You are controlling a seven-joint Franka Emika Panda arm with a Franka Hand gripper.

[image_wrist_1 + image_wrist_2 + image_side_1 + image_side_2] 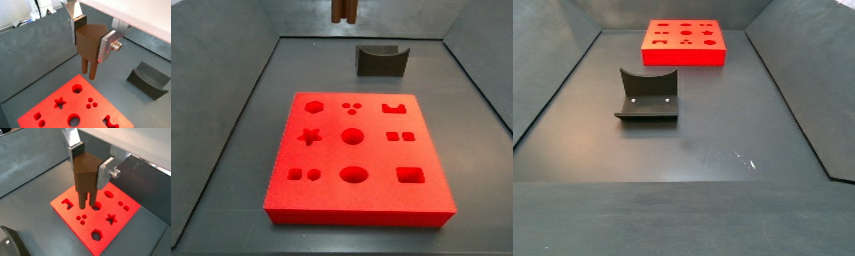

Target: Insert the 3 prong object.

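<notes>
My gripper (90,42) is shut on the 3 prong object (89,41), a small brown block with thin prongs (89,67) pointing down. Both wrist views show it clamped between the silver fingers (107,174), hanging above the red board (128,214). In a wrist view the prongs (85,199) sit over the board's edge, near a round hole. The board's three small round holes (352,105) lie at its far side in a side view. Only the prong tips (345,10) enter that view's top edge, well above the floor.
The red board (378,155) carries several cutouts: star, circles, squares. The fixture (647,95), dark with a curved notch, stands on the floor apart from the board (683,55); it also shows behind the board (380,60). Grey walls enclose the bin.
</notes>
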